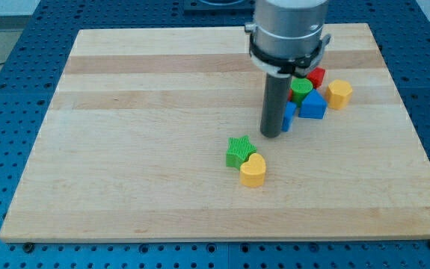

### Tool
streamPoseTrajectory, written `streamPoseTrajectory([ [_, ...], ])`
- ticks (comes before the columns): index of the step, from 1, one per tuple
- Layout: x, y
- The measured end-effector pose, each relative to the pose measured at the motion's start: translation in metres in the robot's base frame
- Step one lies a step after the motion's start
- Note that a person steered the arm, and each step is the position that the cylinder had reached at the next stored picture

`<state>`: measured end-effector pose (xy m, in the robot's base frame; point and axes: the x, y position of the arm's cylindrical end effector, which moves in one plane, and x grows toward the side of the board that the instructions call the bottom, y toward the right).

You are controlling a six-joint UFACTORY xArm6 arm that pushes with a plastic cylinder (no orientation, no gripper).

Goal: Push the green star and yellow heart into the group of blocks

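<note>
The green star (238,150) lies near the board's middle, touching the yellow heart (253,169) just below and to its right. My tip (271,135) stands a little above and right of the green star, apart from it. The group sits at the view's upper right: a blue block (288,116) partly hidden behind the rod, a blue triangle (313,105), a green round block (301,89), a red block (316,75) and a yellow block (339,94). The rod touches or nearly touches the hidden blue block.
The wooden board (125,149) lies on a blue perforated table (5,90). The arm's grey body (288,33) hangs over the board's upper middle and hides part of the group.
</note>
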<state>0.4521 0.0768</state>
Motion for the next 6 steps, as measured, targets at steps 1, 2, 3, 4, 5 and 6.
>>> streamPoseTrajectory([
  [1,-0.009,0.009],
  [2,0.071,0.053],
  [3,0.15,-0.012],
  [4,0.138,-0.078],
  [5,0.091,-0.079],
  [6,0.07,-0.051],
])
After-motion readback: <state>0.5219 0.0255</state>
